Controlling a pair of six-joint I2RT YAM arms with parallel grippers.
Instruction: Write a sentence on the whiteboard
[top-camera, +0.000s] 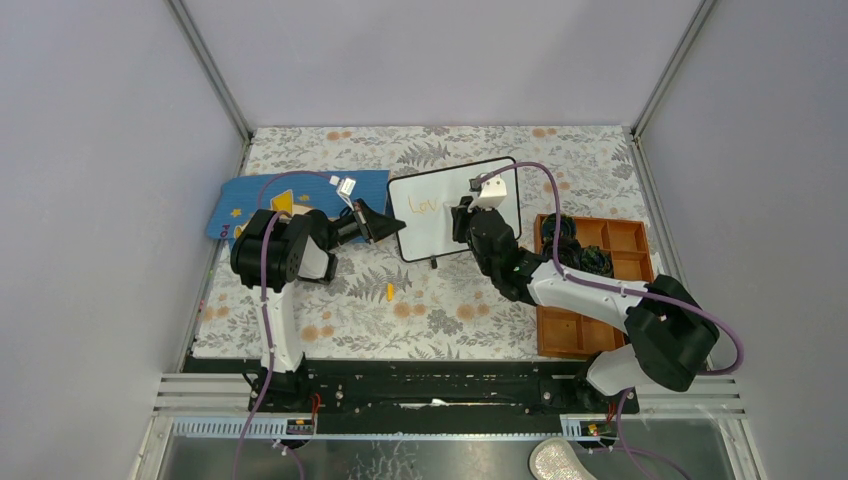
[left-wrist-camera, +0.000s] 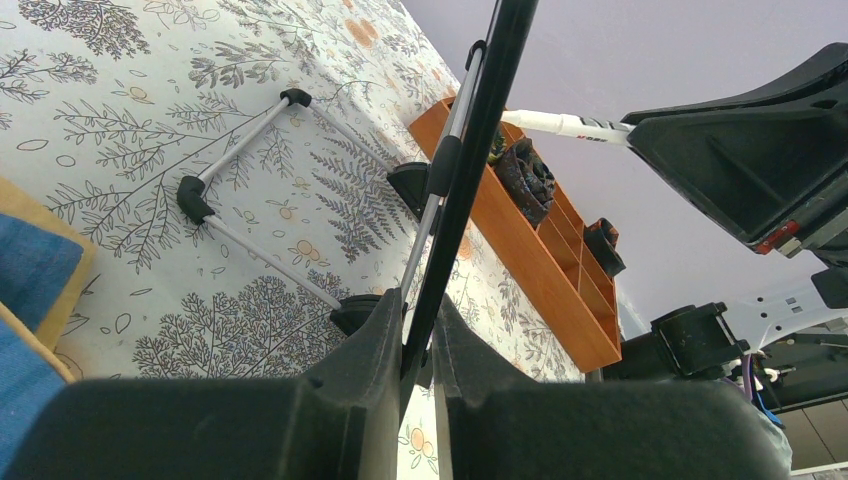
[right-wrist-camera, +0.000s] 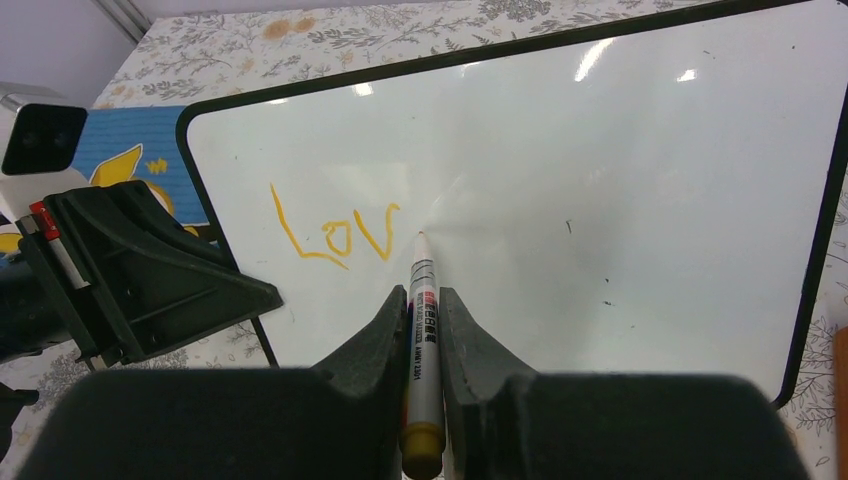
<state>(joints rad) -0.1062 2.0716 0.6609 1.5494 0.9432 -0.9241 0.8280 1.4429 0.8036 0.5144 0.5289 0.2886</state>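
Whiteboard (top-camera: 440, 235) stood tilted mid-table, your left gripper (left-wrist-camera: 415, 305) nipped tight on its nine o'clock edge. Right gripper (right-wrist-camera: 425, 300) clamped the marker (right-wrist-camera: 423, 340), tip at three o'clock of the sentence (right-wrist-camera: 335, 232), only "Lov". You likely needed the "e" next, pressing lightly

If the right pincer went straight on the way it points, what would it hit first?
The whiteboard, just right of the orange letters; the marker it grips looks at or almost on it.
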